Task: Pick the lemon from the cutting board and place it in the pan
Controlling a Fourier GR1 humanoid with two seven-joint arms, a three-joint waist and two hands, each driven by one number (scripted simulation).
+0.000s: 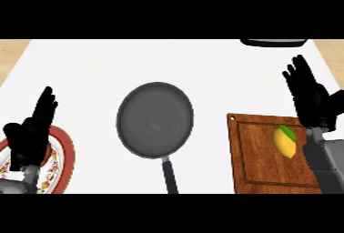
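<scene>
White counter fills most of the view, with a tan strip showing at its far left and far right corners

Wooden cutting board at near right, dark brown with a grooved border and a small hole in its far left corner; its right edge is hidden behind the right forearm

Pan in the middle of the counter, dark grey and round, nothing in it, black handle running toward the near edge. Well apart from the board, bare white between them

Plate at near left, red rim with a patterned band inside; much of it covered by the left arm and cut by the left edge of view

Right hand above the far right corner of the board, fingers straight and spread apart, pointing far, holding nothing. Near the lemon but not touching it

Left hand over the plate at near left, fingers straight and close together, pointing up and far, holding nothing, resting there

Dark object at the far right edge, only partly in view, cannot tell what it is

Lemon lies on the cutting board, right half, toward the far side, yellow with a green patch at its far end, just beside the right wrist
</scene>
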